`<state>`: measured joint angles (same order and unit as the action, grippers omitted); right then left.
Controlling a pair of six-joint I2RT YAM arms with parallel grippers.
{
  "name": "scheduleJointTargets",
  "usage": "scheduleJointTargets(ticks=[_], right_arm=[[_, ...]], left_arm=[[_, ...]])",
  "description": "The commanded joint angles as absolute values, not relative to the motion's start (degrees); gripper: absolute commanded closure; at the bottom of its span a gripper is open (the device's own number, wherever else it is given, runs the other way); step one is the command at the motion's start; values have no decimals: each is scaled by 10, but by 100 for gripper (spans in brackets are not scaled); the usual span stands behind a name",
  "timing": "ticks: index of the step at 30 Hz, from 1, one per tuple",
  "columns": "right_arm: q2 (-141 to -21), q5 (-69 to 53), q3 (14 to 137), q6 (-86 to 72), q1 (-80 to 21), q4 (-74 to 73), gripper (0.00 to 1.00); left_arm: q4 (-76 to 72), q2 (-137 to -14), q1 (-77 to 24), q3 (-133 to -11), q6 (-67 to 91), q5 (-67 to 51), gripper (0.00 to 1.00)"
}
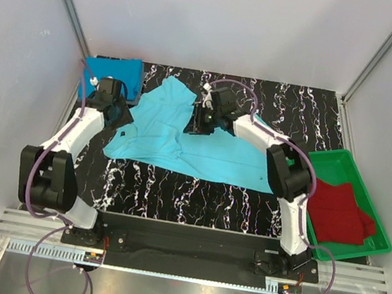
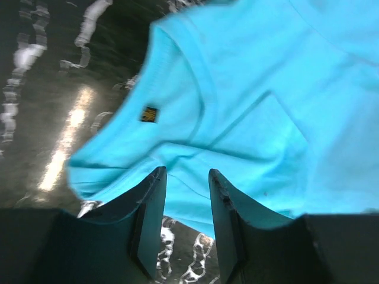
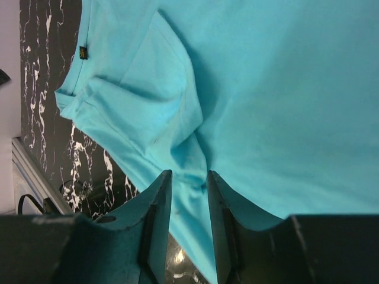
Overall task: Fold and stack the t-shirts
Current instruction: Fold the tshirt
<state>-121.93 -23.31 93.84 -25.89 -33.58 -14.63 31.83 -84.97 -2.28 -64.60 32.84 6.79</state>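
Observation:
A light turquoise t-shirt (image 1: 189, 142) lies spread and rumpled on the black marbled table (image 1: 196, 192). My left gripper (image 1: 123, 119) is open just above its left edge, near the collar. In the left wrist view (image 2: 186, 174) the collar with a small label (image 2: 149, 113) lies just beyond the fingertips. My right gripper (image 1: 202, 120) is open over the shirt's upper middle. In the right wrist view (image 3: 188, 176) it hovers over a bunched fold (image 3: 177, 142). A deeper blue t-shirt (image 1: 110, 74) lies folded at the back left. A dark red t-shirt (image 1: 338, 213) lies in the tray. No grey shirt shows.
A green plastic tray (image 1: 328, 162) stands at the table's right edge. White walls enclose the table at the left, back and right. The arm bases sit on a black plate (image 1: 188, 246) at the near edge.

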Motion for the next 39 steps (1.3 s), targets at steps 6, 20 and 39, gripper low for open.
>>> scheduleJointTargets(ticks=[6,20,39], right_arm=[[-1331,-353,1053,-239,-335,-130,59],[-1420,-390,1126,-233,-335,-127,60],[-1340,-217,1105,-148,-333,-200,90]], left_arm=[[242,-925,-44,-599,323,-47,62],[235,-959,-56,-582,326,26,63],[275,-1012,-82,-585,335,137,64]])
